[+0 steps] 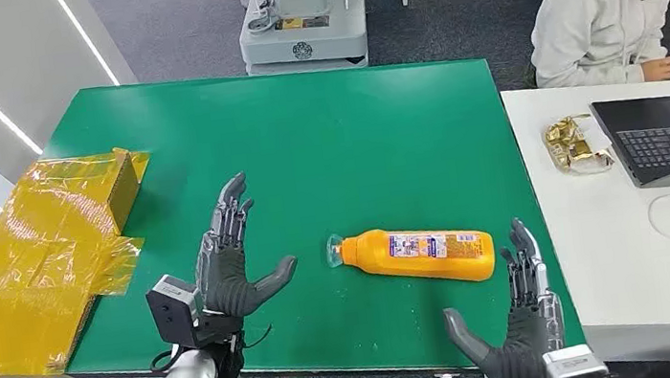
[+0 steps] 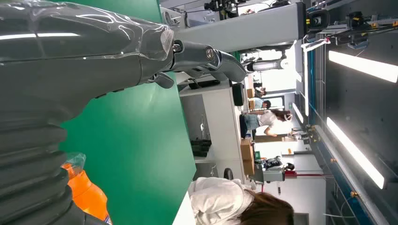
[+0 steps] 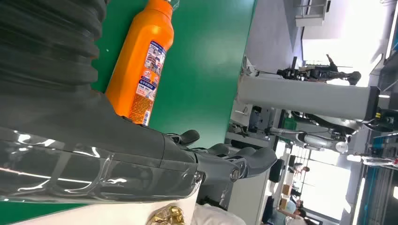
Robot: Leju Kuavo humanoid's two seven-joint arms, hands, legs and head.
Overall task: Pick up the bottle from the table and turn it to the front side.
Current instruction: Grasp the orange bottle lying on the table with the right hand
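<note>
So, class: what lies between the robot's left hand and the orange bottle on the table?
Just bare green table, seen in the head view, separates the left hand from the orange bottle.
</note>
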